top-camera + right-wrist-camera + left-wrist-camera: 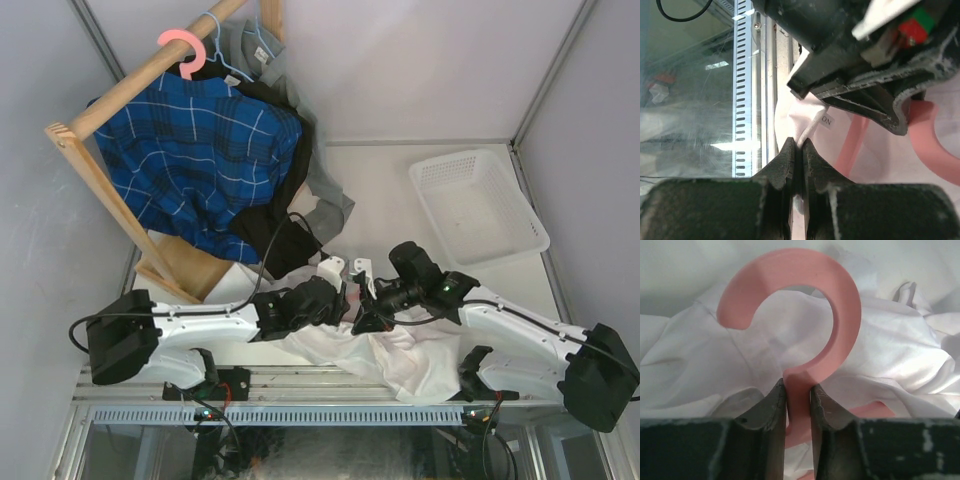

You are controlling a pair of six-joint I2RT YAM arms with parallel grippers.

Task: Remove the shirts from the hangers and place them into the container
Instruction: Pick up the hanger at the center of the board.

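The white shirt (400, 362) lies crumpled on the table's near edge, between the two arms. In the left wrist view my left gripper (798, 386) is shut on the neck of a pink hanger (840, 305). Its thick hook curls above the jaws, over the white shirt (900, 360). My right gripper (800, 142) is shut on a fold of the white shirt's collar (812, 127), beside a small label. The pink hanger (935, 145) shows to the right there, under the left gripper's fingers (875, 107). From above, both grippers (345, 303) (368, 318) meet over the shirt. The container (478, 205) stands at the right.
A wooden rack (95, 170) stands at the back left. On it hang a blue plaid shirt (195, 160), a black shirt (275, 235) and a grey shirt (325, 195). A pink hook (180, 45) and a light-blue wire hanger (225, 50) sit on its rail. A slotted metal rail (742, 85) runs along the near edge.
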